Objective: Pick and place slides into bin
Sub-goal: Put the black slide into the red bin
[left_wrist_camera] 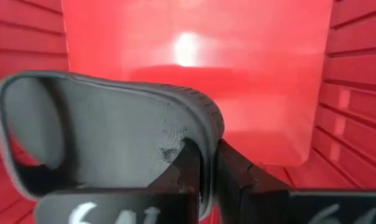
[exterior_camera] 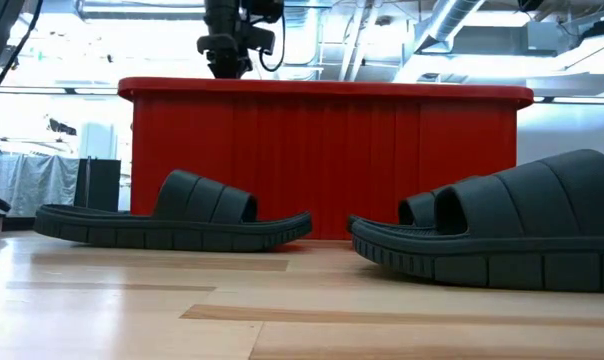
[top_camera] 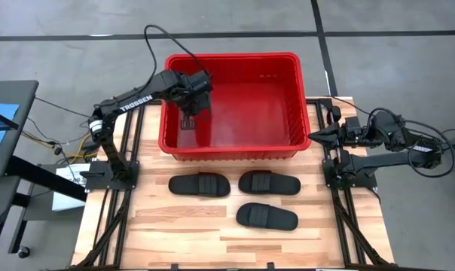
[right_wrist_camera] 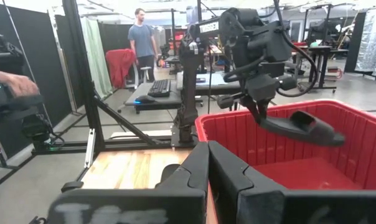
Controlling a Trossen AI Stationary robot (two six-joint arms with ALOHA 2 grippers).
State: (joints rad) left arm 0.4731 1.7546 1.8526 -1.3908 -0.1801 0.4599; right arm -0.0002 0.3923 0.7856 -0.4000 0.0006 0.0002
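Observation:
The red bin [top_camera: 229, 148] stands at the far middle of the table. My left gripper [top_camera: 191, 105] reaches down into its left part, shut on one black slide [right_wrist_camera: 303, 127] that is held above the bin's floor. Three more slides lie flat on their soles on the wooden table in front of the bin: one to the left [top_camera: 200, 184], one to the right [top_camera: 269, 182] and one nearer [top_camera: 267, 217]. My right gripper [top_camera: 316, 136] waits shut at the table's right edge, beside the bin's right wall. My left gripper pinches the slide's sole at its rim [left_wrist_camera: 200, 134] between the two fingers, one finger [left_wrist_camera: 188, 171] on the footbed side and the other on the underside. The fingers slant down from above. The slide sticks out sideways from them, lifted clear over the bin's floor.
The bin's tall walls [exterior_camera: 322, 160] enclose the left gripper [exterior_camera: 227, 45], which shows above the rim in the low view. Bare wooden table [top_camera: 152, 226] lies around the three slides. A person [right_wrist_camera: 140, 40] stands in the room far behind the table.

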